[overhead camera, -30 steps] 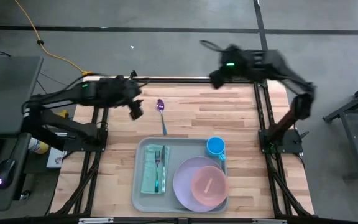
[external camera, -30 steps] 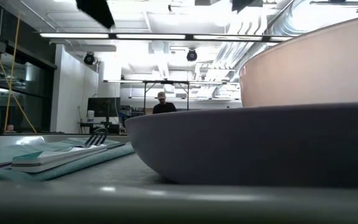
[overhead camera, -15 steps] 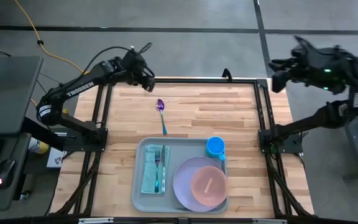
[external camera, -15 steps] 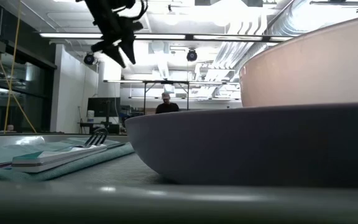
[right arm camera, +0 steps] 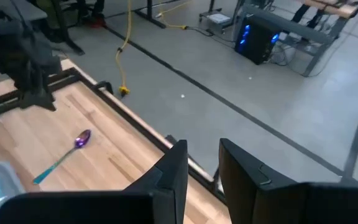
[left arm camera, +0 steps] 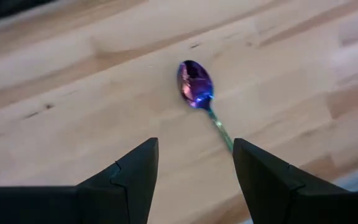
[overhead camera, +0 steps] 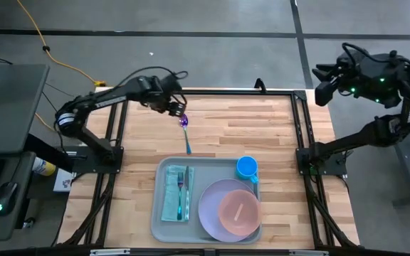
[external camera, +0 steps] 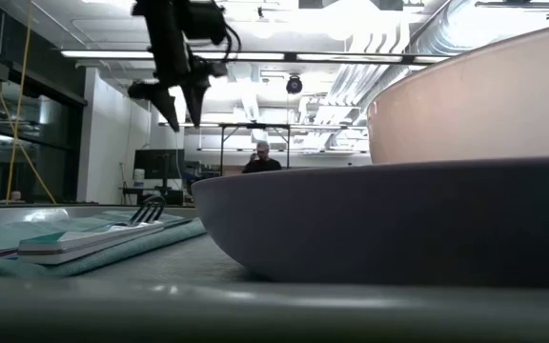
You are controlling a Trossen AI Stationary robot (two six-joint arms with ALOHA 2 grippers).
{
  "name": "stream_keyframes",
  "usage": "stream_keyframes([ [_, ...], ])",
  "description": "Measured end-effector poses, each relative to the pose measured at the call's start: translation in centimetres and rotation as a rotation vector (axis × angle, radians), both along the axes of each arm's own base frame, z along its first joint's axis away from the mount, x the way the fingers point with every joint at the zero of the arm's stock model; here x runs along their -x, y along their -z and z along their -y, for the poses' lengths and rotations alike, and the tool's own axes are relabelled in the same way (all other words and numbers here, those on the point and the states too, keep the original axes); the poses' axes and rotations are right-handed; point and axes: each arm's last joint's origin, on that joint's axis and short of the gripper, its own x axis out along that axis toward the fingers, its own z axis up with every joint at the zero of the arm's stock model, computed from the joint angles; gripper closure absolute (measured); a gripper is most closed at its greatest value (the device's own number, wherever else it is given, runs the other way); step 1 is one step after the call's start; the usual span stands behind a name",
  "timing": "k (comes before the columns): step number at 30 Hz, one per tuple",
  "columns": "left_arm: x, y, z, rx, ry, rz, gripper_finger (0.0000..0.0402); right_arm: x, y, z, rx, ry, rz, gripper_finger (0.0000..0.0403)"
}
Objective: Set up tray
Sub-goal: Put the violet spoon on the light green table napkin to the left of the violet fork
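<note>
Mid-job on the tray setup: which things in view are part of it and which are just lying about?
Part of the job: tray, teal cloth, fork, lavender plate, pink bowl, blue cup, spoon, left gripper.

Lying about: yellow cable, right gripper off the table.

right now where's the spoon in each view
High view: spoon on bare wood behind the tray, by the left gripper.
Low view: not in it.
Left wrist view, ahead of the open fingers.
Right wrist view, far off.
Shared landmark: the wooden tabletop.
</note>
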Motion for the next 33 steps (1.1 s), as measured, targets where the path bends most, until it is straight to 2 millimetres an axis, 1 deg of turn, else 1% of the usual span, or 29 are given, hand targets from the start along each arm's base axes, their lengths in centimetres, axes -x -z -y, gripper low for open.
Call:
stream_keyframes([
  [5,-2.6,2.6,0.4,0.059,-0.019,-0.031,0.0163,0.5,-0.1,0.0,0.033,0.029,-0.006,0.0334],
  [9,-4.1,4.8,0.7,0.095,-0.101,-0.082,0.0163,0.8,-0.1,0.0,0.035,0.021,-0.003,0.0334],
  [14,-5.7,6.6,1.0,0.115,-0.196,-0.056,0.0163,1.1,-0.1,-0.1,0.029,0.011,0.005,0.0334],
  [16,-6.4,6.9,1.2,0.113,-0.227,-0.017,0.0163,1.2,-0.1,-0.1,0.026,0.005,0.009,0.0334],
  [20,-6.8,7.8,1.2,0.114,-0.295,-0.033,0.0163,1.2,-0.1,-0.2,0.017,-0.009,0.011,0.0334],
  [24,-7.0,8.9,1.2,0.151,-0.317,-0.070,0.0163,1.2,-0.1,-0.2,0.010,-0.020,0.013,0.0334],
  [28,-7.7,9.8,1.1,0.169,-0.350,-0.054,0.0163,1.2,-0.1,-0.2,0.004,-0.019,0.019,0.0334],
  [33,-8.3,11.4,1.0,0.212,-0.358,-0.074,0.0163,1.1,-0.1,-0.2,-0.005,-0.029,0.021,0.0334],
])
